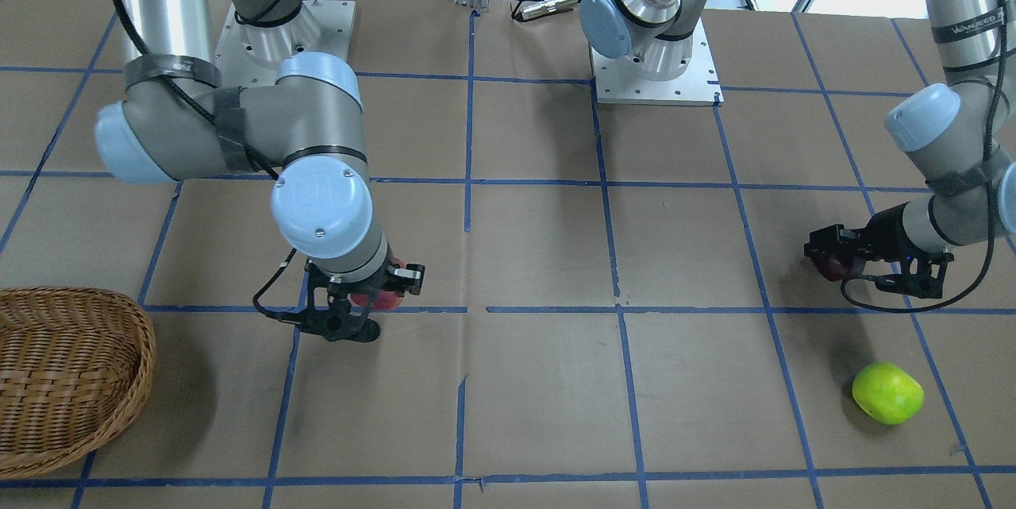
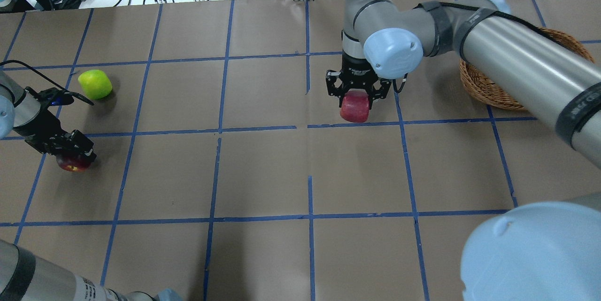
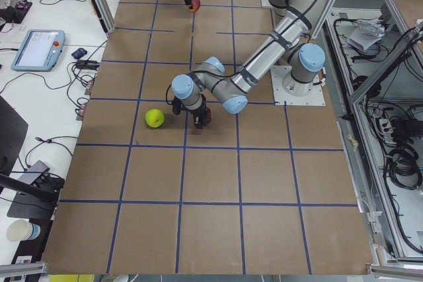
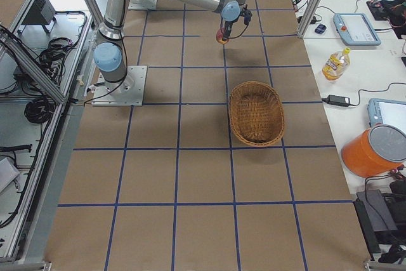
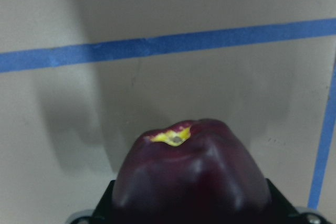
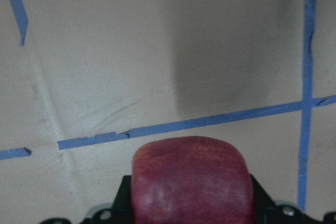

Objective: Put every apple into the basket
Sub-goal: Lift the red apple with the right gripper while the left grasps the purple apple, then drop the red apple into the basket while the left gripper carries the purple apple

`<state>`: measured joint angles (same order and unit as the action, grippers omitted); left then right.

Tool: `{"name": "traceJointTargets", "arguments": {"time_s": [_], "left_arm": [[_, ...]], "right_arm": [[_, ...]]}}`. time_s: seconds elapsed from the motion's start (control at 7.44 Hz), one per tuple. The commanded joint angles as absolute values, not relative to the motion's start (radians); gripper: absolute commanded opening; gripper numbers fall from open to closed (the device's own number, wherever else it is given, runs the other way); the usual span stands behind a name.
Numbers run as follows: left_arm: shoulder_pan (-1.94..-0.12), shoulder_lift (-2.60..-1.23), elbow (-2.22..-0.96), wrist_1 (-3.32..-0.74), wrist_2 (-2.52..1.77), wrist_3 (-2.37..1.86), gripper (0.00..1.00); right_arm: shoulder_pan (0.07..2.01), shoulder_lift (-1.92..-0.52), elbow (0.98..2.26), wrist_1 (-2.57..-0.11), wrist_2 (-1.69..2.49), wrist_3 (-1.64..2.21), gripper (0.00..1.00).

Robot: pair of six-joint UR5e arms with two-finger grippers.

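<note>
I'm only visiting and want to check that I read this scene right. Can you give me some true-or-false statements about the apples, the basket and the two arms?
1. The basket holds one apple. False: it holds none.
2. The right gripper is clamped on the red apple. True.
3. The green apple lies free on the table, with no gripper on it. True.
4. The left gripper is empty. False: it is shut on the dark maroon apple.
</note>
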<state>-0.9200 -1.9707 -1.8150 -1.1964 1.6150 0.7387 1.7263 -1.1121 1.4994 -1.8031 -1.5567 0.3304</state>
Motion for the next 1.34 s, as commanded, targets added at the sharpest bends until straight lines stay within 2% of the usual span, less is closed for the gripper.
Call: {"name": "traceJointTargets", "arguments": {"time_s": [0.0, 0.13, 0.54, 0.81, 1.21], "left_arm": [[-1.039, -1.909, -1.786, -1.224, 1.576, 0.636, 0.08], [-1.149, -1.873, -1.778, -1.224, 1.574, 0.596, 0.08], [-1.348, -1.847, -1.789, -1.218, 1.444, 0.293, 0.08], [-1.553, -1.848, -1.773, -1.209, 1.393, 0.008, 0.08], [-1.803, -1.903, -1.787, -1.057, 1.382, -0.384, 0.08]], "right_arm": [[1.544, -1.120, 1.383, -1.716, -1.597, 0.214, 0.00], [1.470, -1.121, 1.324, -1.666, -1.667, 0.115, 0.00], [1.243, -1.067, 1.290, -1.683, -1.755, -0.208, 0.00], [1.200, -0.984, 1.298, -1.828, -1.752, -0.282, 0.00], [1.163, -0.914, 1.310, -1.835, -1.747, -0.328, 0.00]]}}
